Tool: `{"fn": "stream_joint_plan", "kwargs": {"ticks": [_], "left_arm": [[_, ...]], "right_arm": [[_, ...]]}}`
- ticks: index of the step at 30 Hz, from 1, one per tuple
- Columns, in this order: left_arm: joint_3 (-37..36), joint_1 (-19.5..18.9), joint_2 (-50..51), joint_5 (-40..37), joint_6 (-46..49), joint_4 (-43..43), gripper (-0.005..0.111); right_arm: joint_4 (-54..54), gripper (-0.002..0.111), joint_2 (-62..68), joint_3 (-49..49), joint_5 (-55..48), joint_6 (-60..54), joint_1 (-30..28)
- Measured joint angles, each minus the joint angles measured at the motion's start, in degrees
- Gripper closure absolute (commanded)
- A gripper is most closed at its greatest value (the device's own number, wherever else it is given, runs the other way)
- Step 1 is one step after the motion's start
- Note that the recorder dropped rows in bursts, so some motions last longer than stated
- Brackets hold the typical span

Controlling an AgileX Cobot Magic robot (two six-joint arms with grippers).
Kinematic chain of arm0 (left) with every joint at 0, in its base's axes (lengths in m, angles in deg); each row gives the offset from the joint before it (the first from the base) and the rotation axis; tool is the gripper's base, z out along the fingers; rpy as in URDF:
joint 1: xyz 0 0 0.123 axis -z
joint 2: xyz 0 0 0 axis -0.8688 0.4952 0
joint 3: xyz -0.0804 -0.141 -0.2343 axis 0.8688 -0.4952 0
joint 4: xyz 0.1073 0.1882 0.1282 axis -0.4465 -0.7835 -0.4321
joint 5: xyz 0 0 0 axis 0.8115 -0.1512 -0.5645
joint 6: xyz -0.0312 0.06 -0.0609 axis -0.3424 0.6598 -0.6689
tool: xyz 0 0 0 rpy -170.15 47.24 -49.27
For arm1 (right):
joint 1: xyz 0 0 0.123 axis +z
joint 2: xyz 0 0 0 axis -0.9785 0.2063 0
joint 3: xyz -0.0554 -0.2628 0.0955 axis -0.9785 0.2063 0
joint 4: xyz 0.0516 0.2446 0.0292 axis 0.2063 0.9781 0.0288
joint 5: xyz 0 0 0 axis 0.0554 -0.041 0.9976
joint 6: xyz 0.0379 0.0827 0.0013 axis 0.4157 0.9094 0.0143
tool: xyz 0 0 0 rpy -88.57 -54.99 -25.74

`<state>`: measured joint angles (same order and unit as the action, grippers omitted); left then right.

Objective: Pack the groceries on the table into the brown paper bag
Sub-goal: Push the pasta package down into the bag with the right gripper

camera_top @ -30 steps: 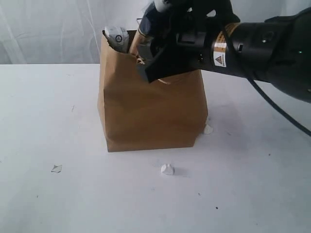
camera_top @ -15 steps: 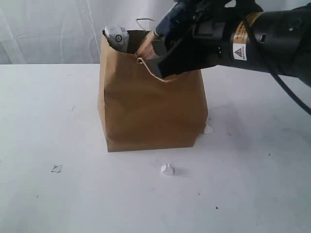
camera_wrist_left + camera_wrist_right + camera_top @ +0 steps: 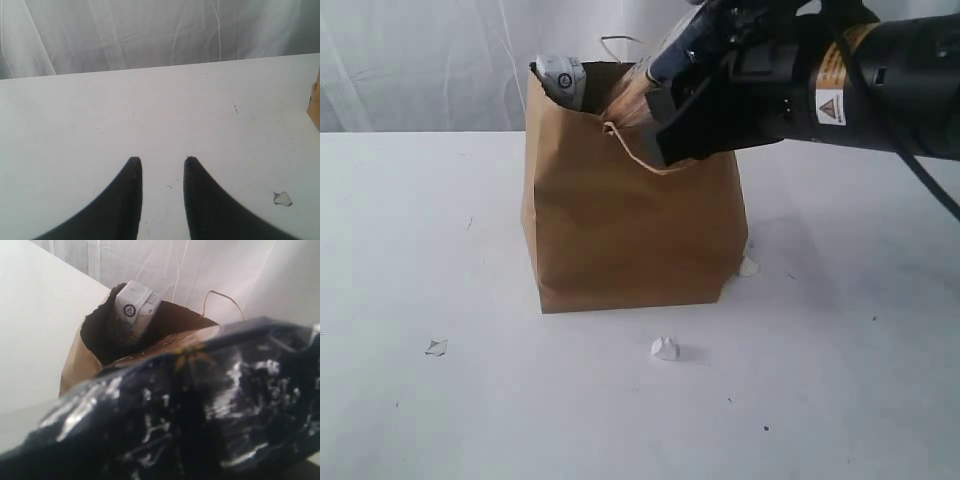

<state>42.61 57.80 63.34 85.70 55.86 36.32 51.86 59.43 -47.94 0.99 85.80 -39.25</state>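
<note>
The brown paper bag point(image 3: 630, 230) stands upright on the white table point(image 3: 440, 250). My right gripper point(image 3: 668, 98) hovers at the bag's mouth, shut on the long navy-tan packet point(image 3: 638, 90), which slants down toward the opening. In the right wrist view the dark crinkled packet point(image 3: 200, 405) fills the foreground and hides the fingers, with the bag point(image 3: 75, 365) behind it. A white-topped grocery point(image 3: 560, 78) point(image 3: 136, 305) sticks out of the bag's far left corner. My left gripper point(image 3: 162, 162) is open over bare table point(image 3: 150, 110), holding nothing.
Small white paper scraps point(image 3: 665, 349) lie in front of the bag, to the left point(image 3: 437, 347) and at its right base point(image 3: 748, 266). A twisted handle loop point(image 3: 640, 155) hangs over the bag's front. A white curtain closes off the back. One scrap point(image 3: 282, 198) lies near my left gripper.
My right arm has shifted right and a little up with the packet, which now tilts less steeply over the bag's mouth. The left gripper has not moved.
</note>
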Motion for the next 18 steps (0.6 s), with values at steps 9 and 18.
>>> {"fn": "stream_joint_plan", "kwargs": {"ticks": [9,18], "left_arm": [[0.0,0.0,0.0,0.0,0.0,0.0,0.072],[0.0,0.0,0.0,0.0,0.0,0.0,0.072]], "right_arm": [[0.5,0.049,-0.7,0.2,-1.5,0.0,0.0],[1.3,0.049,-3.3,3.7,-1.8,0.0,0.0]]}}
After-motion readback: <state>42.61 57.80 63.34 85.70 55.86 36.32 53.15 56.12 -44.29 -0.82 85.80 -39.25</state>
